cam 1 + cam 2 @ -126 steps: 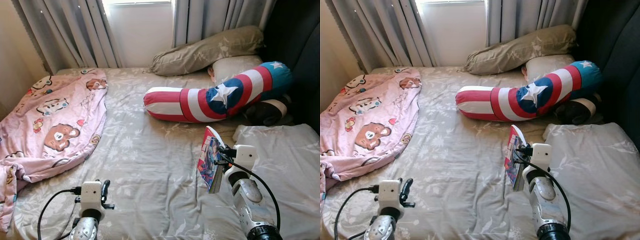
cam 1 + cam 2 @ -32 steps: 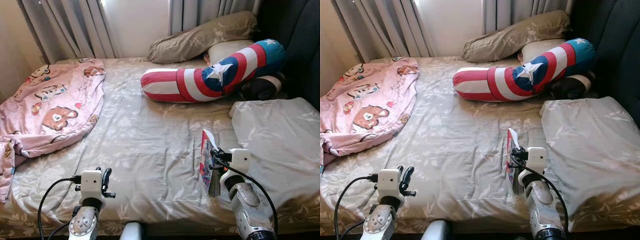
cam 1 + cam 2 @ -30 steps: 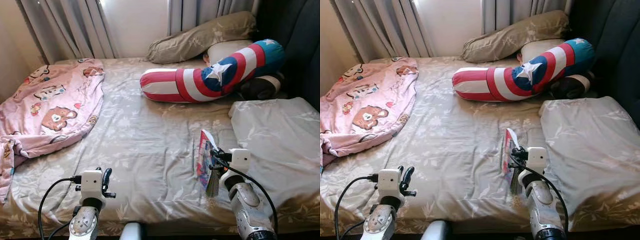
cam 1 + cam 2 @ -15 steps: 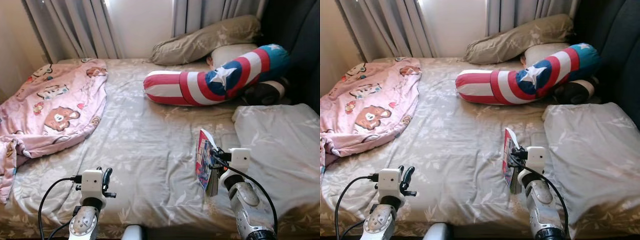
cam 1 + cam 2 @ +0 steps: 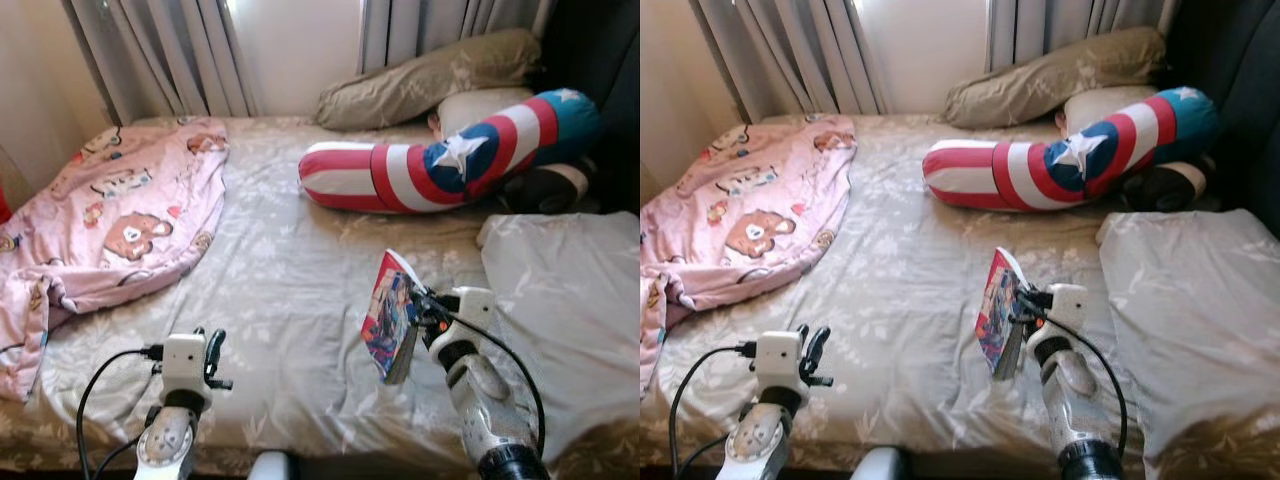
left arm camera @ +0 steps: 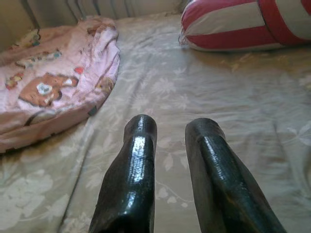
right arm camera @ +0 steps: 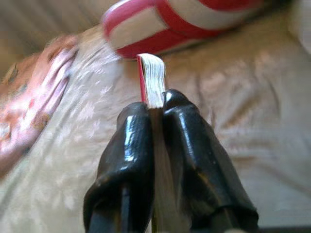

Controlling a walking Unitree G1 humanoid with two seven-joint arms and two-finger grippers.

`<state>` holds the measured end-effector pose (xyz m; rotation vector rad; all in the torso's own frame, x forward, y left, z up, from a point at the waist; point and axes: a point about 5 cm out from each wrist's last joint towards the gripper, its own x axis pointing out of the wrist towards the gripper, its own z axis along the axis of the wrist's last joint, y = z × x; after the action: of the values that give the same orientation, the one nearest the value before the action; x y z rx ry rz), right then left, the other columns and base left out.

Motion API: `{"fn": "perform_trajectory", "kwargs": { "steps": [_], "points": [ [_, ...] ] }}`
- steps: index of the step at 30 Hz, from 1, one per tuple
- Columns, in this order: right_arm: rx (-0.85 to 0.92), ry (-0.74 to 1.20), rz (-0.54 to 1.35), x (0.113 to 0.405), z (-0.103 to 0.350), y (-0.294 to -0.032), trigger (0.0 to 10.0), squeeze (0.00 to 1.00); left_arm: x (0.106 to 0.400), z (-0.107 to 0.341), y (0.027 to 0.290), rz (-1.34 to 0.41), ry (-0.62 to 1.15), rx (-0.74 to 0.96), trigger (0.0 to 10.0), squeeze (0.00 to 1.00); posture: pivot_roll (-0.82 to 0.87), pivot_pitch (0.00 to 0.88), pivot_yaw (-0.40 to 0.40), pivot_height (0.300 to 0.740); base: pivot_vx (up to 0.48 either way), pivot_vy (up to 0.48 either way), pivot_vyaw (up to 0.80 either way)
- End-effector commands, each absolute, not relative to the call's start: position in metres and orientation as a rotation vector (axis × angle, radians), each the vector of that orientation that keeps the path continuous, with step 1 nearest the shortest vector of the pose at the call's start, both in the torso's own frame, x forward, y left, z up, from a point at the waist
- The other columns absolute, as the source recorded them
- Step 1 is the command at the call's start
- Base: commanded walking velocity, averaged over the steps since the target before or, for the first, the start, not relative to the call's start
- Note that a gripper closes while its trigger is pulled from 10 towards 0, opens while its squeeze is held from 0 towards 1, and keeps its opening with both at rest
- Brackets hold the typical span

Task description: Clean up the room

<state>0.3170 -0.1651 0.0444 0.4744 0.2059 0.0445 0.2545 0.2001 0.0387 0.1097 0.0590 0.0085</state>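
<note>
- Right wrist view shows the right claw (image 7: 158,141) clamped on a thin colourful book (image 7: 153,80), fingers pressed flat to either cover, page edge up.
- From the head views, the book (image 5: 391,313) stands on edge above the bed (image 5: 280,260), its long axis running roughly up and down, held off the sheet.
- Left claw (image 6: 167,145) hovers nearer the bed's front edge, fingers a little apart, holding nothing.
- Farther off lie the pink blanket (image 5: 110,215) to the left and the striped bolster (image 5: 440,165) ahead-right, both well apart from the book.
</note>
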Motion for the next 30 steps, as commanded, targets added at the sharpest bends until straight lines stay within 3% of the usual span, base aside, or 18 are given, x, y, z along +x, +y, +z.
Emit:
{"fn": "perform_trajectory", "kwargs": {
  "steps": [1, 4, 9, 14, 19, 24, 26, 30],
  "points": [
    [0.606, 0.201, -0.014, 0.324, 0.046, -0.167, 10.0, 0.00, 0.252, 0.046, 0.206, -0.001, 0.049, 0.133, 10.0, 0.00, 0.06, 0.000, 0.085, 0.654, 0.000, 0.000, 0.00],
    [0.722, 0.227, -0.039, 0.328, 0.043, -0.166, 10.0, 0.00, 0.248, 0.048, 0.209, -0.011, 0.052, 0.149, 10.0, 0.00, 0.09, 0.000, 0.098, 0.654, 0.000, 0.000, 0.00],
    [0.773, 0.246, -0.005, 0.330, 0.041, -0.154, 10.0, 0.00, 0.232, 0.052, 0.214, -0.022, 0.064, 0.172, 10.0, 0.00, 0.14, 0.003, 0.124, 0.654, 0.000, 0.000, 0.00],
    [0.911, 0.166, 0.070, 0.340, 0.054, -0.141, 10.0, 0.00, 0.212, 0.059, 0.222, -0.039, 0.094, 0.203, 10.0, 0.00, 0.18, 0.044, 0.165, 0.654, 0.000, 0.000, 0.00],
    [0.996, 0.091, 0.069, 0.344, 0.062, -0.144, 10.0, 0.00, 0.196, 0.062, 0.226, -0.052, 0.133, 0.220, 10.0, 0.00, 0.20, 0.071, 0.188, 0.654, 0.000, 0.000, 0.00],
    [1.010, 0.158, -0.121, 0.333, 0.042, -0.170, 10.0, 0.00, 0.182, 0.064, 0.224, -0.074, 0.179, 0.232, 10.0, 0.00, 0.23, 0.109, 0.204, 0.654, 0.000, 0.000, 0.00],
    [1.008, 0.214, -0.318, 0.316, 0.022, -0.194, 10.0, 0.00, 0.169, 0.064, 0.227, -0.074, 0.210, 0.237, 10.0, 0.00, 0.25, 0.137, 0.212, 0.654, 0.000, 0.000, 0.00],
    [0.993, 0.239, -0.399, 0.306, 0.012, -0.208, 10.0, 0.00, 0.160, 0.064, 0.227, -0.076, 0.231, 0.238, 10.0, 0.00, 0.25, 0.157, 0.217, 0.654, 0.000, 0.000, 0.00]
  ]
}}
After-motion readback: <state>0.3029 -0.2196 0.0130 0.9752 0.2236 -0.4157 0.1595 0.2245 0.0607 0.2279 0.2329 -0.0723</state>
